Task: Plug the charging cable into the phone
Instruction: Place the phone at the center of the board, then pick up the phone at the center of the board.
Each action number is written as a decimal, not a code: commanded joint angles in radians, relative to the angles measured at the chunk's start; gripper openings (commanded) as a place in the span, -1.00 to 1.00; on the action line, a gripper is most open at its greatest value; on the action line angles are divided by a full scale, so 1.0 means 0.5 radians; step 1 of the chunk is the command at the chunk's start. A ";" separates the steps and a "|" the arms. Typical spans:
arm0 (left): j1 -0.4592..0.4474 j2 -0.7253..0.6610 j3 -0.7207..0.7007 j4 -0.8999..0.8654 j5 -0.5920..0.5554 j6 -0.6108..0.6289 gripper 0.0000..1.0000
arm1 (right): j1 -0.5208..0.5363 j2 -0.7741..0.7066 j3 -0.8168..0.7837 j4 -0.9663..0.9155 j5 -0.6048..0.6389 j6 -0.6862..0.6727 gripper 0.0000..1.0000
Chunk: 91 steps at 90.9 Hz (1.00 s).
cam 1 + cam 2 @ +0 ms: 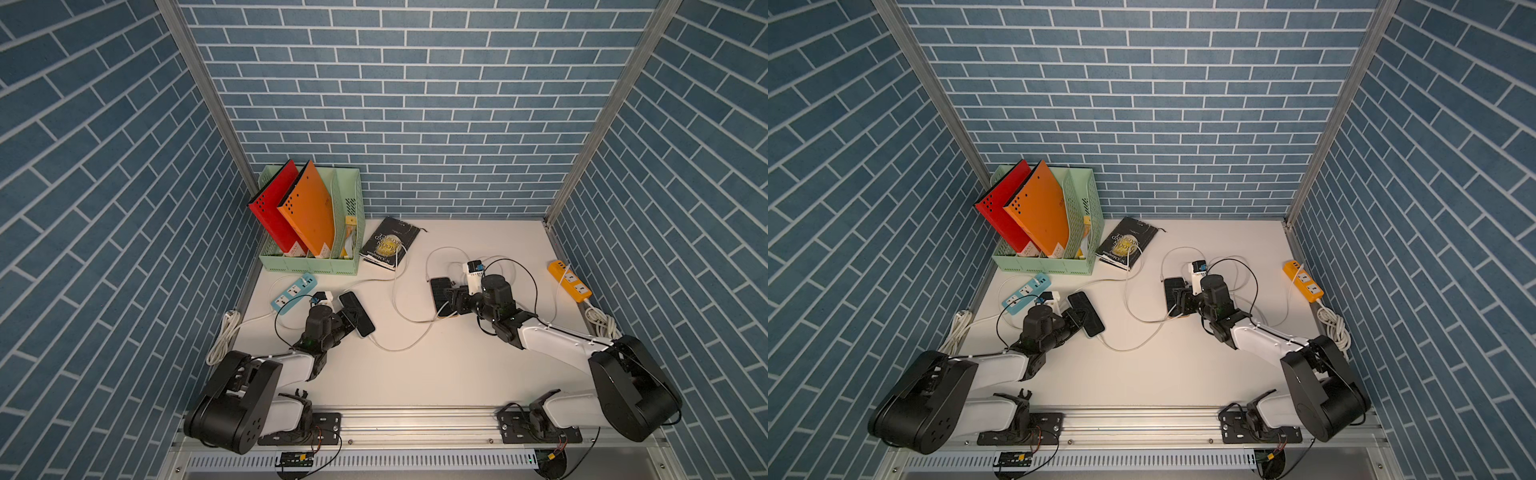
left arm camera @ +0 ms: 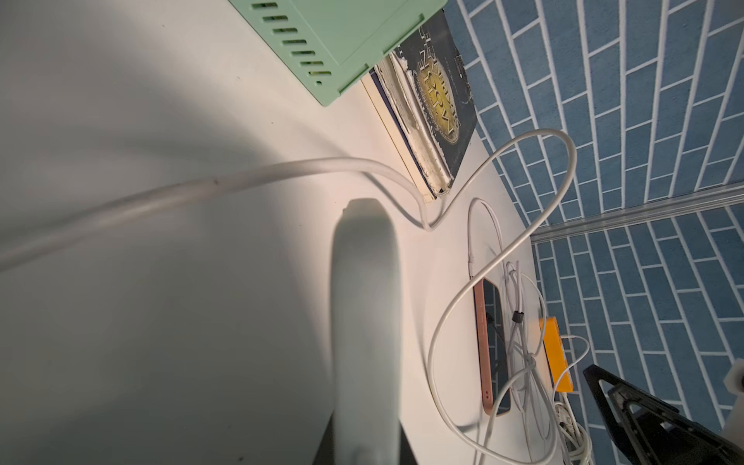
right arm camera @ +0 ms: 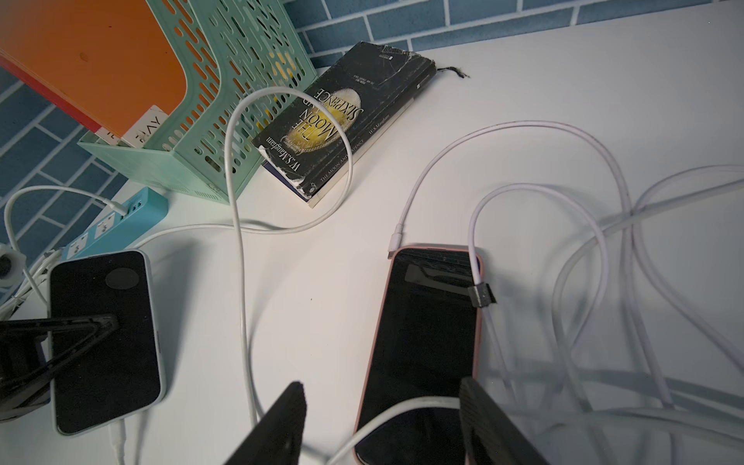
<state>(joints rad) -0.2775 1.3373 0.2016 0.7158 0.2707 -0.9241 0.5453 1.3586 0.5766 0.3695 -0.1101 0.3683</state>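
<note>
A black-screened phone in a pale case (image 1: pixel 356 312) is held by its front and back by my left gripper (image 1: pixel 347 320), which is shut on it. A white charging cable (image 1: pixel 399 345) enters that phone's near end (image 3: pixel 120 437). A second phone in a pink case (image 3: pixel 426 322) lies flat on the table. My right gripper (image 3: pixel 382 410) hangs over its near end, open, with one finger on each side. A white cable (image 3: pixel 402 406) crosses the pink phone between those fingers. A loose cable plug (image 3: pixel 395 241) lies at the pink phone's far corner.
A green file rack (image 1: pixel 311 249) with red and orange folders stands at the back left, a black book (image 1: pixel 388 243) beside it. A blue power strip (image 1: pixel 293 291) lies left and an orange one (image 1: pixel 568 280) right. Loops of white cable (image 3: pixel 604 282) spread right of the pink phone.
</note>
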 commanded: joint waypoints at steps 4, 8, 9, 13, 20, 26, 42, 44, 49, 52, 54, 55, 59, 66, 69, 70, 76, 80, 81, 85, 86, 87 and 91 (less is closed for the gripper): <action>0.003 0.065 0.045 -0.095 -0.033 0.075 -0.67 | 0.009 -0.058 -0.031 -0.010 0.058 -0.043 0.34; 0.003 0.054 0.057 -0.149 -0.053 0.084 -0.53 | 0.008 -0.074 -0.021 -0.030 0.092 -0.046 0.39; 0.003 0.049 0.060 -0.166 -0.059 0.086 -0.49 | 0.008 -0.080 -0.018 -0.035 0.101 -0.046 0.41; 0.003 0.019 0.066 -0.242 -0.101 0.094 -0.35 | 0.009 -0.103 -0.010 -0.044 0.109 -0.047 0.47; 0.003 -0.052 0.091 -0.448 -0.229 0.120 -0.11 | 0.010 -0.147 -0.022 -0.037 0.119 -0.043 0.50; 0.003 -0.120 0.101 -0.565 -0.314 0.139 0.12 | 0.010 -0.168 -0.025 -0.057 0.157 -0.046 0.49; 0.000 -0.332 0.136 -0.851 -0.524 0.160 0.64 | 0.005 -0.105 0.076 -0.277 0.279 -0.062 0.41; 0.000 -0.363 0.143 -0.899 -0.562 0.161 0.65 | 0.006 -0.089 0.095 -0.303 0.292 -0.062 0.40; 0.000 -0.449 0.150 -0.984 -0.636 0.162 0.66 | 0.007 -0.049 0.131 -0.362 0.313 -0.055 0.39; 0.000 -0.501 0.149 -1.018 -0.667 0.163 0.66 | 0.010 -0.023 0.150 -0.392 0.312 -0.049 0.39; 0.000 -0.541 0.148 -1.034 -0.684 0.162 0.66 | 0.014 -0.009 0.164 -0.407 0.314 -0.048 0.39; 0.000 -0.559 0.147 -1.041 -0.688 0.163 0.66 | 0.017 0.001 0.173 -0.416 0.315 -0.047 0.39; 0.000 -0.626 0.140 -1.059 -0.699 0.159 0.66 | 0.028 0.036 0.210 -0.451 0.324 -0.046 0.39; -0.005 -0.731 0.140 -1.078 -0.704 0.154 0.65 | 0.070 0.125 0.313 -0.540 0.359 -0.056 0.38; -0.010 -0.767 0.138 -1.077 -0.704 0.153 0.66 | 0.093 0.164 0.357 -0.566 0.361 -0.066 0.38; -0.013 -0.776 0.141 -1.076 -0.704 0.154 0.66 | 0.099 0.182 0.372 -0.576 0.364 -0.070 0.38; -0.026 -0.820 0.149 -1.058 -0.701 0.150 0.66 | 0.142 0.280 0.463 -0.623 0.380 -0.077 0.39; -0.034 -0.823 0.168 -1.039 -0.694 0.142 0.66 | 0.170 0.352 0.522 -0.644 0.380 -0.077 0.41; -0.036 -0.821 0.175 -1.034 -0.691 0.140 0.66 | 0.175 0.371 0.534 -0.649 0.377 -0.077 0.41; -0.046 -0.795 0.210 -1.017 -0.684 0.134 0.66 | 0.191 0.446 0.593 -0.665 0.364 -0.078 0.43; -0.049 -0.784 0.226 -1.014 -0.681 0.132 0.66 | 0.196 0.468 0.607 -0.667 0.364 -0.079 0.43; -0.052 -0.772 0.241 -1.013 -0.680 0.129 0.66 | 0.200 0.484 0.621 -0.672 0.367 -0.078 0.44; -0.071 -0.712 0.304 -1.005 -0.678 0.129 0.66 | 0.217 0.558 0.684 -0.705 0.386 -0.073 0.47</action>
<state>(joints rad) -0.2939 0.9436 0.2806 0.2146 -0.0582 -0.8604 0.6319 1.5593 0.8513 0.0887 0.0559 0.3573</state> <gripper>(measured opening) 0.827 0.720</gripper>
